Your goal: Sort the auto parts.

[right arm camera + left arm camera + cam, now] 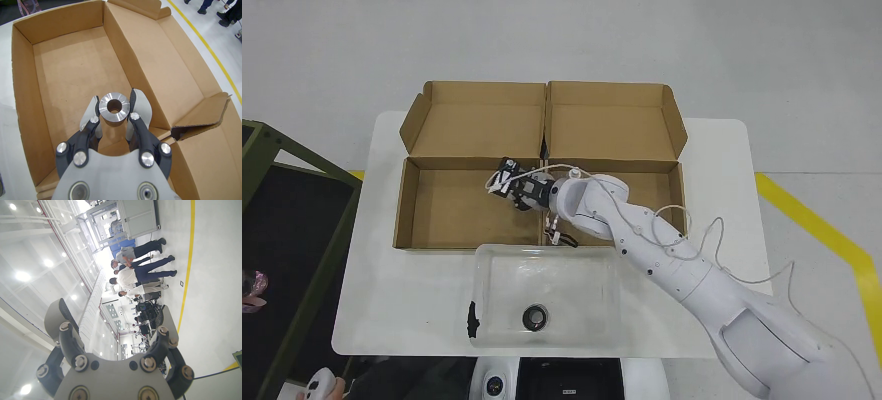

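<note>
On the white table (372, 250), going from the left side to the right, the first thing is the left cardboard box (447, 210), which stands open with its lid folded back to the far side. In the right wrist view its brown floor (75, 66) is bare.

The right gripper (508, 178) is over the right end of this box, close to the far wall where the lid joins. Its arm comes in from the robot's right and crosses the near right corner of the second box. In the right wrist view the right gripper (114, 98) is clenched on a metal ring (122, 108), a short thick cylinder with a round hole through the middle. One finger presses on each side of it, and the hole faces the camera. The ring is inside the outline of the left box (whether it touches the floor there, I cannot tell).

Nearer to the robot stands a clear plastic bin (612, 300), just in front of both boxes. A small black piece (473, 322) is at its left wall, and one dark ring-shaped part (535, 318) lies on its bottom, to the right of the black piece.

To the right of the first box, touching it side by side, is the right cardboard box (647, 188), also open, with its lid laid back.

The left gripper (113, 311) is released. Its two fingers stand wide apart with nothing between them, and it points away from the table toward the hall.
</note>
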Available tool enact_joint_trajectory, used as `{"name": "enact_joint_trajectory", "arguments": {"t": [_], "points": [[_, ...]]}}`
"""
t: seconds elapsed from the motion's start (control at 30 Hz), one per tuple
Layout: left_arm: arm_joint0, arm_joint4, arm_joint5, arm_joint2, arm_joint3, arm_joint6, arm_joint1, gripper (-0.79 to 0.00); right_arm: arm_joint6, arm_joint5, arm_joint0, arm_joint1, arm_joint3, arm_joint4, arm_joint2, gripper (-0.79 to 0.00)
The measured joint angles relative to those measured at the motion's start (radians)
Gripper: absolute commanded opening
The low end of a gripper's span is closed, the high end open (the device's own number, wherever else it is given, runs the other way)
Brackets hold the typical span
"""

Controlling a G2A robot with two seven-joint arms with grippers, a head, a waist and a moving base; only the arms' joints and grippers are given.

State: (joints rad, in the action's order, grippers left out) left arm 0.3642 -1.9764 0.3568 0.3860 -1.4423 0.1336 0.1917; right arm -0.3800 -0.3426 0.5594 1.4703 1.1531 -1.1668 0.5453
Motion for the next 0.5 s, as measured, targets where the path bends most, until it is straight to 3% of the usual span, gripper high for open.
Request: {"name": "enact_joint_trajectory", "arguments": {"t": [0.17, 0.5], "points": [[0.000, 0.000, 0.000, 0.000, 0.000, 0.000, 0.000, 0.000, -0.006, 0.029, -0.012, 0.021, -0.034, -0.012, -0.005, -0.785], [0.000, 0.000, 0.000, 0.000, 0.000, 0.000, 0.000, 0.000, -0.043, 0.033, -0.027, 0.050, -0.078, -0.067, -0.015, -0.585]]}}
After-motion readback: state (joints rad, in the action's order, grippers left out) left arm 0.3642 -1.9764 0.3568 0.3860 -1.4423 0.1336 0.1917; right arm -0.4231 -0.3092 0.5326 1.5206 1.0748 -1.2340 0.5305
